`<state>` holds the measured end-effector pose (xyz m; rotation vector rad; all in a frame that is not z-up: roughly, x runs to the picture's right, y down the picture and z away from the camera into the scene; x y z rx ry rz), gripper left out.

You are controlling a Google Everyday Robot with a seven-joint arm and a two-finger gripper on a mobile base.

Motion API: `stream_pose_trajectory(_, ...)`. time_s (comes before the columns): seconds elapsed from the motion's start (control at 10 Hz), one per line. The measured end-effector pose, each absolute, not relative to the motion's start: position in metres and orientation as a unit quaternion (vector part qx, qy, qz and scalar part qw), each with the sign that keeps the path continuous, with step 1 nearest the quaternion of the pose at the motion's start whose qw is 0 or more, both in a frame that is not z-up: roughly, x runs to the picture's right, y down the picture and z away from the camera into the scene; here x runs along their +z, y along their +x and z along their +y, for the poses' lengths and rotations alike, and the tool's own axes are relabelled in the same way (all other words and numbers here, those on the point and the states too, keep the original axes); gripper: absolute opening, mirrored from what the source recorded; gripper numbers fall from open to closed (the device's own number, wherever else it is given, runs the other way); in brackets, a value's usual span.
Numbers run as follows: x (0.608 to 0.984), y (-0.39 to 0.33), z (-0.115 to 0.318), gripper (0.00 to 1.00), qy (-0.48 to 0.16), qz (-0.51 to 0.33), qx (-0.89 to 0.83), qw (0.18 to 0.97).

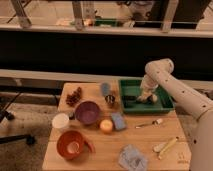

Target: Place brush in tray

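brush [131,98]: slim, dark, long-handled; lies flat on the tray floor, left of my gripper; whether the two touch I cannot tell.
tray [165,106]: large, shallow, green, rectangular, raised rim; sits at the table's far right edge.
gripper [145,98]: my tool, above the tray, near its centre.

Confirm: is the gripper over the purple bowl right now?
No, the gripper is above the green tray at the table's far right, well apart from the purple bowl.
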<state>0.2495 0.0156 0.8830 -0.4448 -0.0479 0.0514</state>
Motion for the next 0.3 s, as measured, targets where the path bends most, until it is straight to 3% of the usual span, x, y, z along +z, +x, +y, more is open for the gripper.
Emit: stream_pose_trajectory(0.3, 0.8755, 0.2492, 0.0181, 0.8, -0.222, -0.025, 0.026, 0.974)
